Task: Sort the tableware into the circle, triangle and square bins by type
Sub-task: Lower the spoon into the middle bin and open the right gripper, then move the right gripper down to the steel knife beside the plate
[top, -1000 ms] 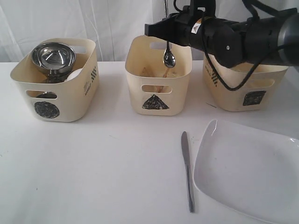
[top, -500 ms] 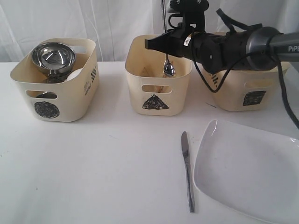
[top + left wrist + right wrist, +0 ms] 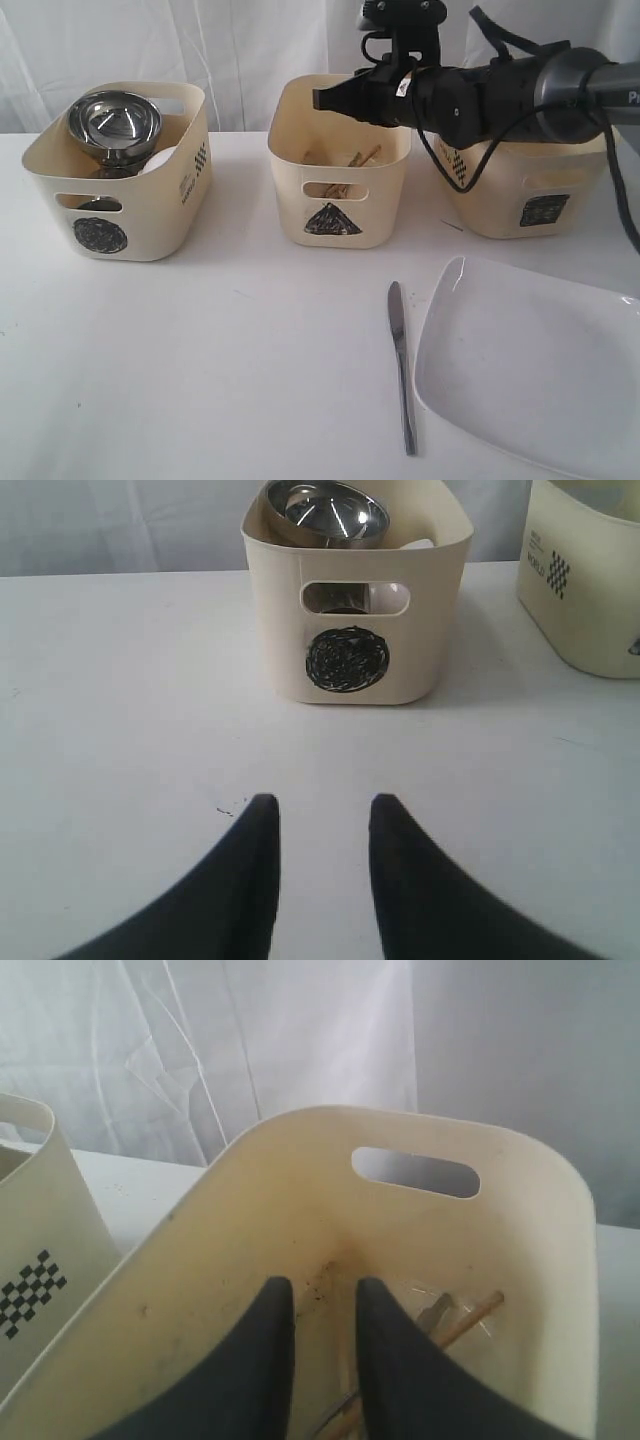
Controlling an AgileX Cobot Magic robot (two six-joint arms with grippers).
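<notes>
The right pincer [image 3: 322, 1292] is hanging jaws apart and empty over the triangle bin [image 3: 300, 215]; the left pincer [image 3: 320, 805] is hovering, likewise parted. At the bin's 6 o'clock the knife [image 3: 402, 370] is lying flat on the worktop [image 3: 200, 380]: stiff, thin, probably slippery steel, best pinched across its handle.

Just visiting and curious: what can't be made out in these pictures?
Square bin contents: exterior view, the right arm and the bin's wall hide them.
Triangle bin floor: right wrist view, the right hand covers part.
Under the steel bowl: exterior and left wrist views, the circle bin wall hides it.
Plate: exterior view's edges cut it off.
</notes>
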